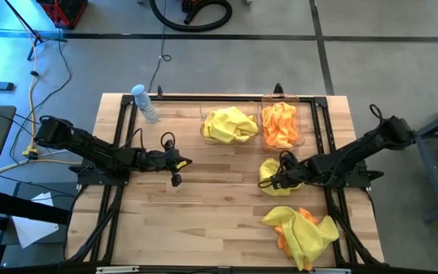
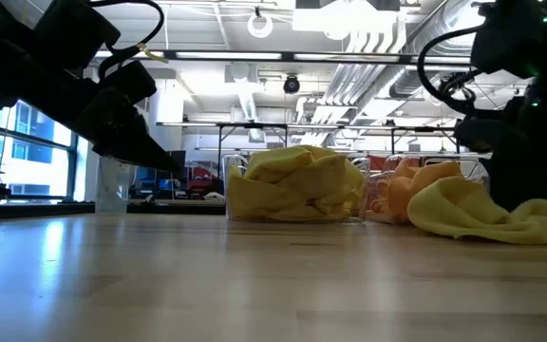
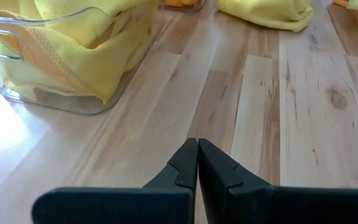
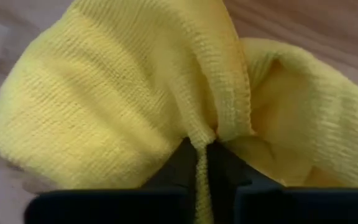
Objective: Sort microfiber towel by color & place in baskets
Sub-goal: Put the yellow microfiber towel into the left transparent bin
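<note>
One yellow microfiber towel (image 4: 135, 93) lies on the surface (image 1: 204, 221) just in front of the baskets, and my right tool (image 4: 202, 149) is clenched on a pinched fold of it. I judge a straight lift, then a carry to the yellow-filled basket (image 1: 230, 125), works best. My left tool (image 3: 197, 163) waits clenched, holding nothing.

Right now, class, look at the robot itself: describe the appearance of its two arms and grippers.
Both arms are black and jointed, built of slim links, with loops of black cable arching off the wrists. The left gripper ends in two flat, matte black fingers tapering to wedge tips, set on a broad black bar. The right gripper has the same paired dark fingers. A small yellow marking shows on the left gripper.
</note>
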Robot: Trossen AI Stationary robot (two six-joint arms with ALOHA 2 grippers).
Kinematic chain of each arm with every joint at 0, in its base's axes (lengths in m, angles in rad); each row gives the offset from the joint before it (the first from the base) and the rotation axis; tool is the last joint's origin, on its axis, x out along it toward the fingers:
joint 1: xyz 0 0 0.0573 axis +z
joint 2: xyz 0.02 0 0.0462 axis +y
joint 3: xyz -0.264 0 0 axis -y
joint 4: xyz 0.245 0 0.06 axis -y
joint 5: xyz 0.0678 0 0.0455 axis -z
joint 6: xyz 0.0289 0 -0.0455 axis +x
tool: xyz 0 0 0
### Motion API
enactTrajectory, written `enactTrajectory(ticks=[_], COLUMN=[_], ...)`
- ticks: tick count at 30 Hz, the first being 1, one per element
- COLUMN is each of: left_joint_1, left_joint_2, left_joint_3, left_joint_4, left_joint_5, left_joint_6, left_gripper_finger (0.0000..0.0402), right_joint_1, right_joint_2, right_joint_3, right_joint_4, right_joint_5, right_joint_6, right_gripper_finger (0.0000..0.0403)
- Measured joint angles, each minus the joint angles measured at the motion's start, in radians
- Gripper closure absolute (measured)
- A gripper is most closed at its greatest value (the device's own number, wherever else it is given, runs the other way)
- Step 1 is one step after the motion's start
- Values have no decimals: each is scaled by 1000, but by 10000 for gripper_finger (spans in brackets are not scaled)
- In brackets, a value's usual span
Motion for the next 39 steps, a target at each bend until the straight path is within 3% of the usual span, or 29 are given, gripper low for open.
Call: enactTrajectory(ticks=[4,9,17,25,33,39], left_joint_1=[0,0,0,0,0,0], left_joint_2=[0,0,0,-12,-221,-447], left_joint_3=[0,0,0,0,0,-16], left_joint_4=[-1,2,4,74,-62,-136], left_joint_5=[0,0,0,2,12,146], left_joint_6=[0,14,26,126,187,284], left_gripper_finger=[402,402,401,401,402,402], right_joint_1=[-25,-53,-147,-353,-545,-620], right_joint_2=[2,2,18,225,542,677], right_joint_3=[15,159,520,903,1152,1192], right_joint_4=[77,90,-16,-188,-466,-488], right_joint_5=[-9,19,222,204,133,38], right_joint_6=[-79,-273,-619,-931,-992,-1025], right_gripper_finger=[380,397,399,401,402,402])
